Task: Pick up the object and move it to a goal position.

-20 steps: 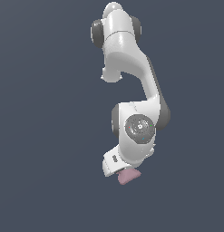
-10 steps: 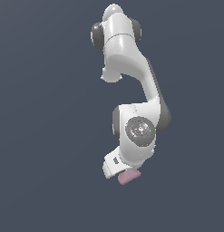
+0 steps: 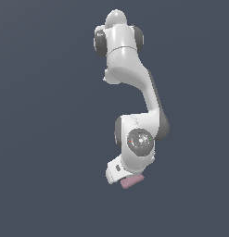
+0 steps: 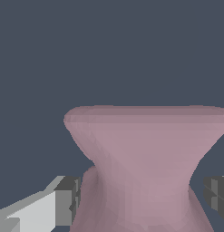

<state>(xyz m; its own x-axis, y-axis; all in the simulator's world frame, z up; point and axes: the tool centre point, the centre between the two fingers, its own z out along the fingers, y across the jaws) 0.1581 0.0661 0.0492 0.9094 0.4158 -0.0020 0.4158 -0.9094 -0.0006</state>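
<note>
The object [image 4: 147, 149] is a matte pink lump pinched at the middle like an hourglass, and it fills the lower middle and right of the wrist view. In the exterior view the object [image 3: 132, 182] shows as a small pink patch just under the white hand. My gripper [image 4: 140, 197] straddles its narrow waist. One grey fingertip [image 4: 68, 201] sits almost against one side. The other fingertip [image 4: 216, 192] stands a small gap off the other side. The jaws look open around the object. In the exterior view the fingers are hidden behind the hand [image 3: 117, 171].
The white arm [image 3: 134, 88] hangs over a plain dark grey-blue background in the exterior view. No table edge, goal marker or other object shows in either view.
The arm's lower joint and hand have sunk a little towards the pink object. The object has stayed where it was.
</note>
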